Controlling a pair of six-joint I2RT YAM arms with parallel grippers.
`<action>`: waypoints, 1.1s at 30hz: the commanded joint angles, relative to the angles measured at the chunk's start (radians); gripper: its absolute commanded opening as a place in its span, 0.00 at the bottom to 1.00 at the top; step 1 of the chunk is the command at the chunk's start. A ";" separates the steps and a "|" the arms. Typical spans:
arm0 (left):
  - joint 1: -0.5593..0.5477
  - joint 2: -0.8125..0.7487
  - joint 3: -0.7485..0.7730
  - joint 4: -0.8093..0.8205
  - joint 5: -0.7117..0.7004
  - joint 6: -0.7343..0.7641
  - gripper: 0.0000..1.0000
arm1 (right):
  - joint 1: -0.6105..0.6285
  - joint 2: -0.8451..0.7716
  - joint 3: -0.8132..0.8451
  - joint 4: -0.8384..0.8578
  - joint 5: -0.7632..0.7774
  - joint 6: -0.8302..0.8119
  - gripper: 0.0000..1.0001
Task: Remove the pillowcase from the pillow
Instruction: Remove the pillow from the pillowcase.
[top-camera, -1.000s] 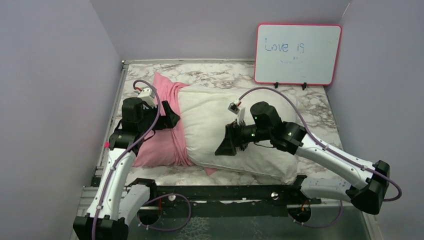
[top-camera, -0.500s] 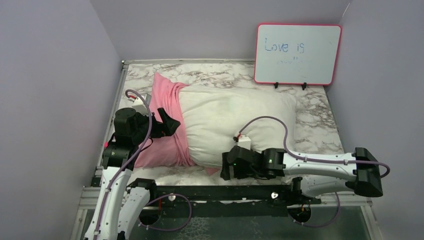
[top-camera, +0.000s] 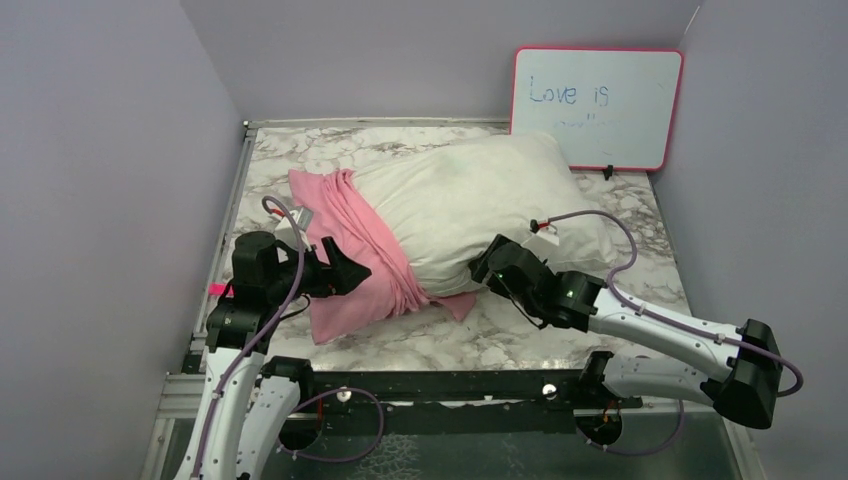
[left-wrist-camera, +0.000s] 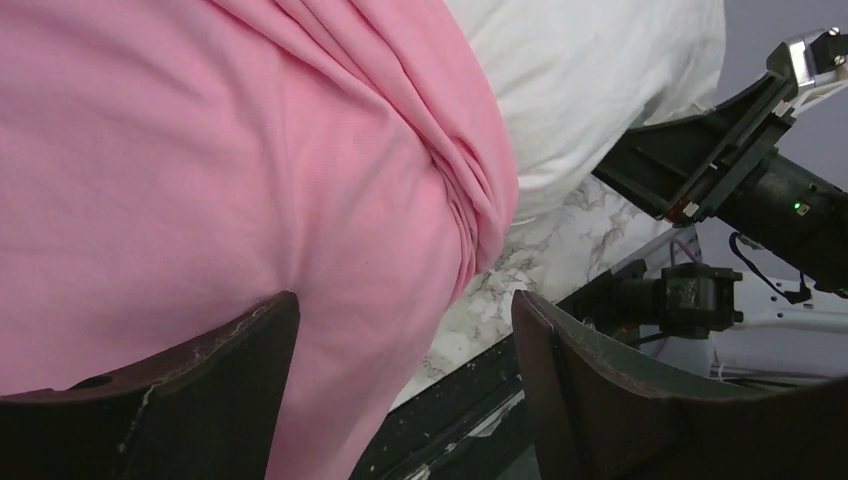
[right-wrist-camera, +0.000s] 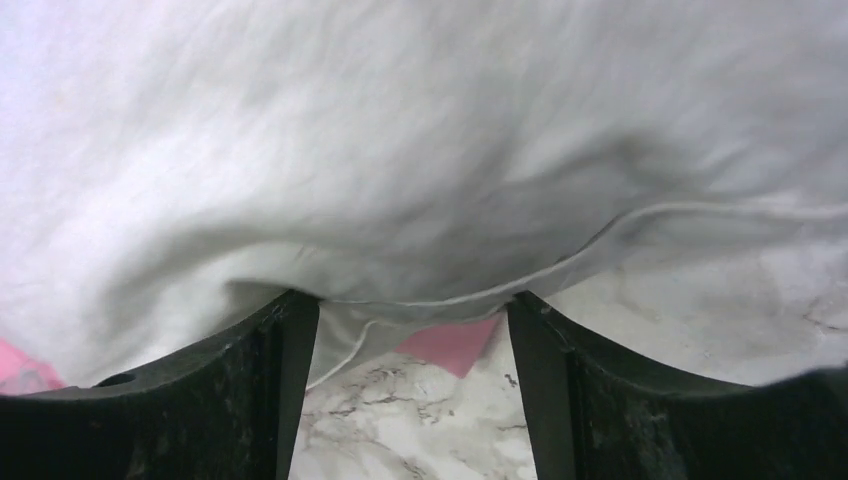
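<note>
The pillow (top-camera: 480, 200) is laid slantwise on the marble counter (top-camera: 640, 250), with its far corner near the whiteboard (top-camera: 596, 108). Only its near-left end is covered by the pillowcase (top-camera: 345, 225), which is bunched in folds there; most of the white body is bare. A small pink flap is seen under the pillow's near edge.

The left fingers (left-wrist-camera: 210, 390) are held wide apart at the covered end. Pink fabric is seen between and beyond them, but it is not pinched and nothing is held.

The right fingers (right-wrist-camera: 220, 390) are likewise spread wide and set at the pillow's near seam. The seamed edge is seen sagging toward the gap between them, and it is not gripped.
</note>
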 joint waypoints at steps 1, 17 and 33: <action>-0.002 0.017 0.022 -0.010 0.066 -0.006 0.79 | -0.005 -0.018 0.006 0.134 0.040 -0.061 0.65; -0.385 0.307 0.251 -0.003 -0.396 -0.001 0.70 | -0.005 0.050 0.007 0.143 -0.016 0.038 0.96; -1.034 0.355 0.057 0.094 -1.180 -0.518 0.68 | -0.037 0.149 -0.082 0.407 -0.064 0.123 0.02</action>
